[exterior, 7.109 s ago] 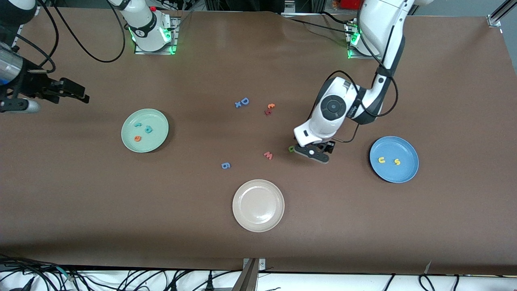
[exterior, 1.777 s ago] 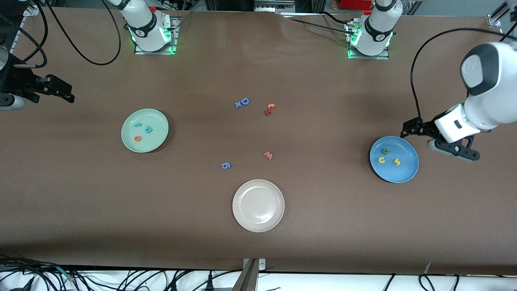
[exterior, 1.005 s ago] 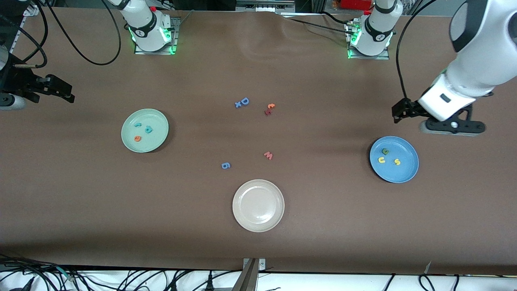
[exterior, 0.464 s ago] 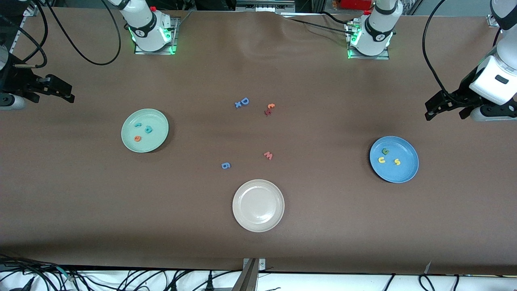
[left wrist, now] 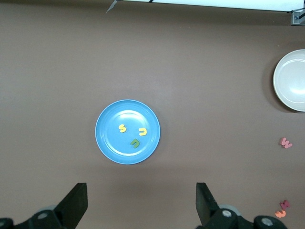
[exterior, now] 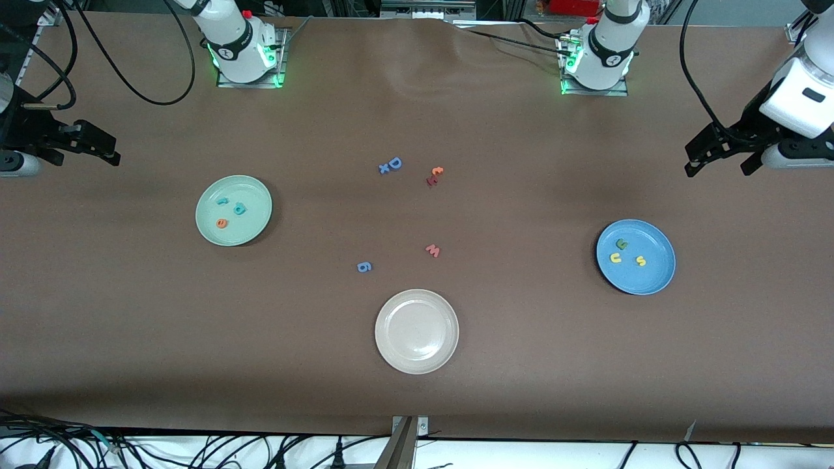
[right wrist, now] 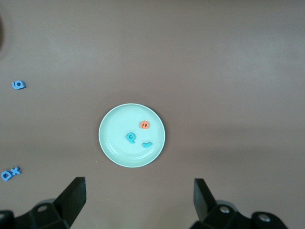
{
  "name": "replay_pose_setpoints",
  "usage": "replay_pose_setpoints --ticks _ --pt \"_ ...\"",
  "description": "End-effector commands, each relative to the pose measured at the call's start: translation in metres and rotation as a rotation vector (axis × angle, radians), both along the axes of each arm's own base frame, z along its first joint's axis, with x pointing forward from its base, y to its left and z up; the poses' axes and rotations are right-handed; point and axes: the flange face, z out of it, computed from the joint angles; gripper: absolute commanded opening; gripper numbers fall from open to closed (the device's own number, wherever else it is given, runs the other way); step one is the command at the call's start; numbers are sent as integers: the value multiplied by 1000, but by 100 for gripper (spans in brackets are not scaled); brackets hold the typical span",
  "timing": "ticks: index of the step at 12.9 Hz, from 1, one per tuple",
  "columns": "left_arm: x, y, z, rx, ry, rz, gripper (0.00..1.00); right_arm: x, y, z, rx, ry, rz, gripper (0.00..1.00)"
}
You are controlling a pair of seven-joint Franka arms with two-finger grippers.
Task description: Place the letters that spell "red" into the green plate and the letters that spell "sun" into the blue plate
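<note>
The green plate holds the teal "r", the teal-blue "d" and the orange "e". In the blue plate lie the yellow "s", the olive-green "u" and the yellow "n". My left gripper hangs open and empty, high over bare table at the left arm's end. My right gripper waits open and empty over the right arm's end.
Loose letters lie mid-table: a blue "D" with a small "x", an orange "t", a pink "w" and a blue "g". A cream-white plate sits nearer the front camera.
The left arm has swung away from beside the blue plate, rising toward its end of the table. The right arm has drawn back slightly. The olive-green "u" is now in the blue plate; the other letters lie as before.
</note>
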Motion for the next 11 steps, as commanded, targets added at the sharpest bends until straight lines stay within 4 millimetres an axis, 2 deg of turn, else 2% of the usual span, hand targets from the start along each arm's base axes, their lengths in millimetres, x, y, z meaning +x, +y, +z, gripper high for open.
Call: replay_pose_setpoints --ticks 1,11 --pt "-8 -2 -5 -17 15 9 100 -1 -1 5 -14 0 14 100" --pt "0 3 1 -22 5 13 100 -2 -1 6 -16 -2 14 100"
